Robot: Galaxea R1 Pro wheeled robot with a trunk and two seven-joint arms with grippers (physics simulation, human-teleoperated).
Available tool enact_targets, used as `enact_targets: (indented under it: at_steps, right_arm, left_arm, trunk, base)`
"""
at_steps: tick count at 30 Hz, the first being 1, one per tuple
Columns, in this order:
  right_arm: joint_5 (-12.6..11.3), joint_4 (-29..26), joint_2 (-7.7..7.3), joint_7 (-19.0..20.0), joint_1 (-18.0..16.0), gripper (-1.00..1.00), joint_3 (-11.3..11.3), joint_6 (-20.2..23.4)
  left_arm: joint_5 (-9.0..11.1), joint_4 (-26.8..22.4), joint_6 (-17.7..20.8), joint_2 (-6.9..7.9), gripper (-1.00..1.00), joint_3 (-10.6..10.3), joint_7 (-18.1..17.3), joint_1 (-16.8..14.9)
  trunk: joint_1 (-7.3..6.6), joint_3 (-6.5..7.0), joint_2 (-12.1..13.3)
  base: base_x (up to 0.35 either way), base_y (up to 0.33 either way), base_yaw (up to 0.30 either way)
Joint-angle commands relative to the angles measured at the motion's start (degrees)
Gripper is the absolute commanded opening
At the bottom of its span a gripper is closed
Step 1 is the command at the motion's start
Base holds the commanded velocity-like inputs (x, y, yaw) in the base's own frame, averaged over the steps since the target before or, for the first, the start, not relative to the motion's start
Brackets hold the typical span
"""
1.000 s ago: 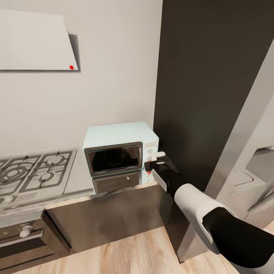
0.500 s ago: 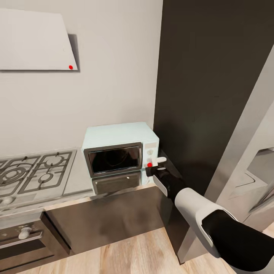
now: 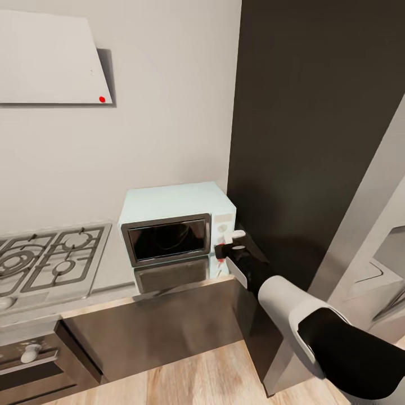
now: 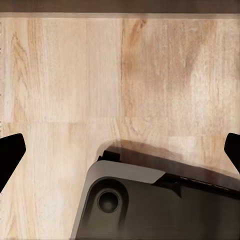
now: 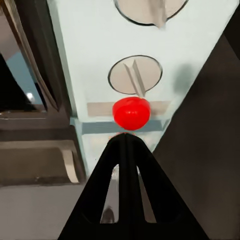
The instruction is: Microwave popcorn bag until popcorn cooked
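The pale blue microwave (image 3: 174, 203) stands on the light grey countertop (image 3: 115, 269) against the wall, its dark glass door (image 3: 166, 239) closed. My right gripper (image 3: 221, 251) is shut, and its tip is at the lower part of the microwave's side panel. Seen from the right wrist, the closed fingertips (image 5: 125, 142) point just below a glowing red light (image 5: 131, 112), with two round knobs (image 5: 135, 75) beyond it. My left gripper (image 4: 120, 150) hangs open over the wooden floor. The popcorn bag and the popcorn are hidden from view.
A gas hob (image 3: 48, 261) lies left of the microwave, under a white hood (image 3: 50, 59). A tall dark cabinet (image 3: 315, 140) rises close on the microwave's right. Dark cabinet fronts (image 3: 152, 332) and an oven with a white knob (image 3: 28, 353) sit below. My base (image 4: 150, 205) stands on wooden floor.
The whole view shifted slightly. My right gripper stayed at the microwave's side panel, dropping a little, and a red light still shows at its tip.
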Motion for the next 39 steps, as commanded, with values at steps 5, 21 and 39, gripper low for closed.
enact_targets:
  at_steps: [5, 21, 39]
  right_arm:
    - [-0.44, -0.26, 0.0, 0.63, -1.71, -1.0, 0.85, 1.21]
    - [-0.04, 2.4, 0.0, 3.41, -2.34, -1.0, 1.02, 3.13]
    - [0.04, 6.1, 0.0, 3.43, -1.25, -1.0, 1.28, 1.34]
  left_arm:
    - [-0.51, 0.75, -0.47, -0.67, 1.0, -0.24, -0.37, -0.25]
    - [-0.49, 5.67, -0.87, -0.52, 1.0, 0.28, -0.69, -0.55]
    - [0.1, 8.04, -0.89, -0.36, 1.0, 0.62, -0.69, -0.55]
  trunk:
    - [0.04, -0.13, -0.12]
    - [0.04, -0.13, -0.12]
    - [0.04, -0.13, -0.12]
  base:
    - [0.0, 0.0, 0.0]
    - [0.0, 0.0, 0.0]
    - [0.026, 0.0, 0.0]
